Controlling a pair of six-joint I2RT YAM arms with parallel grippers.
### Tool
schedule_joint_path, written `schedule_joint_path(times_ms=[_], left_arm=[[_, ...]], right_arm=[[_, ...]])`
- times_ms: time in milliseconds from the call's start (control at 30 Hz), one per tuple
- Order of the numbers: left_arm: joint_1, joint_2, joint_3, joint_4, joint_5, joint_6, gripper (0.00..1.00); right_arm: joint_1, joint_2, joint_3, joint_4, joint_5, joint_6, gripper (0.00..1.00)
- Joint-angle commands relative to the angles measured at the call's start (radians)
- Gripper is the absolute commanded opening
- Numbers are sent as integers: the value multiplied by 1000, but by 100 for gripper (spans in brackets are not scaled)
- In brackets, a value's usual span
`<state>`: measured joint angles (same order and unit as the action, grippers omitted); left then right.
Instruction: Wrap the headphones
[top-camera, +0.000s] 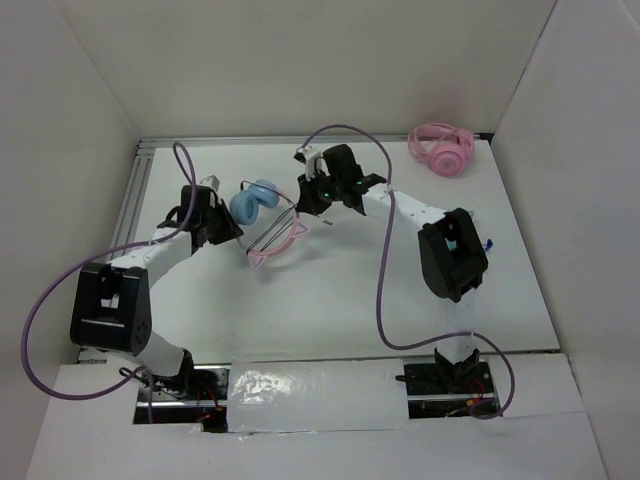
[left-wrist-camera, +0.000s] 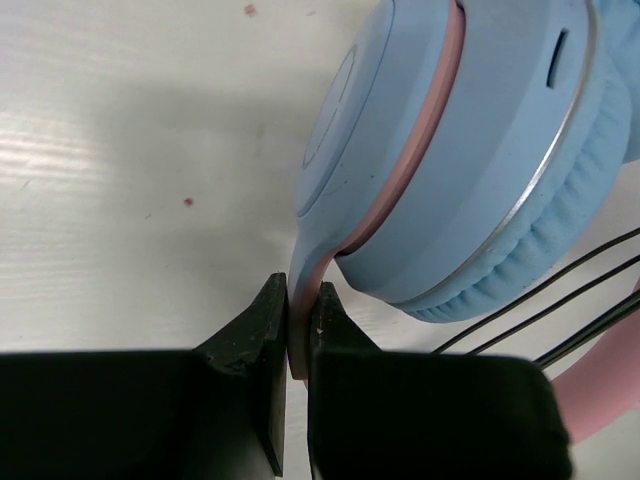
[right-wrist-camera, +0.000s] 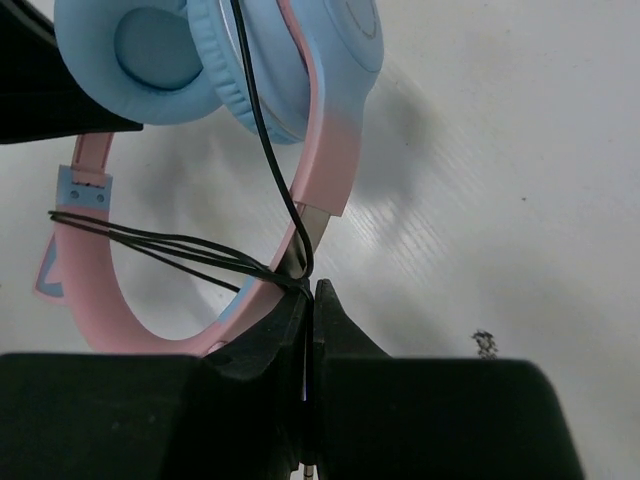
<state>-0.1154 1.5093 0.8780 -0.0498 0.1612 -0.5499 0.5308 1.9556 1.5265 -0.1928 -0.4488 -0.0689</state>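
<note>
The headphones (top-camera: 258, 203) with light blue ear cups and a pink cat-ear headband (top-camera: 277, 246) are held up above the table, left of its middle, between my two grippers. My left gripper (left-wrist-camera: 297, 330) is shut on the pink-blue arm of the headband just below a blue ear cup (left-wrist-camera: 470, 150). My right gripper (right-wrist-camera: 311, 300) is shut on the thin black cable (right-wrist-camera: 262, 130), which runs across the headband (right-wrist-camera: 330, 160) in several strands. The cable's metal plug tip shows at the base of the right jaws. In the top view the left gripper (top-camera: 225, 222) is left of the cups and the right gripper (top-camera: 312, 196) is right of them.
All-pink headphones (top-camera: 441, 148) lie at the far right back of the table. White walls close in the table (top-camera: 400, 300) on three sides. Purple arm cables (top-camera: 382, 260) loop over both arms. A small dark mark (right-wrist-camera: 485, 343) is on the table near the right gripper.
</note>
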Motion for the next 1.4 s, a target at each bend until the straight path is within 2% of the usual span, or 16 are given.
schedule_joint_path(times_ms=[0, 133, 233, 400, 500, 633, 833, 1100, 1200, 1233, 1367], left_arm=[[17, 23, -16, -180, 3, 79, 0], [31, 20, -43, -182, 17, 77, 0], [33, 28, -54, -199, -25, 65, 0], [42, 23, -89, -165, 3, 76, 0], [45, 34, -82, -203, -40, 65, 0], [45, 48, -67, -243, -100, 42, 0], [45, 66, -45, -278, -114, 30, 0], [39, 77, -10, -332, -129, 13, 0], [10, 78, 18, -381, -157, -10, 7], [-12, 78, 27, -410, -201, -31, 18], [-66, 97, 82, -484, -275, -82, 36]], right_arm=[[-6, 57, 115, 47, 137, 67, 7], [-12, 135, 216, -19, 67, 130, 7], [-9, 190, 303, -94, 44, 129, 9], [-3, 253, 325, -106, -27, 84, 13], [1, 301, 368, -149, -59, 84, 15], [20, 335, 415, -189, -42, 80, 17], [38, 393, 510, -298, -10, 58, 22], [0, 396, 492, -303, -65, 124, 30], [-5, 413, 498, -344, -67, 129, 30], [-8, 411, 491, -353, -77, 126, 29], [-6, 359, 391, -303, -80, 142, 28]])
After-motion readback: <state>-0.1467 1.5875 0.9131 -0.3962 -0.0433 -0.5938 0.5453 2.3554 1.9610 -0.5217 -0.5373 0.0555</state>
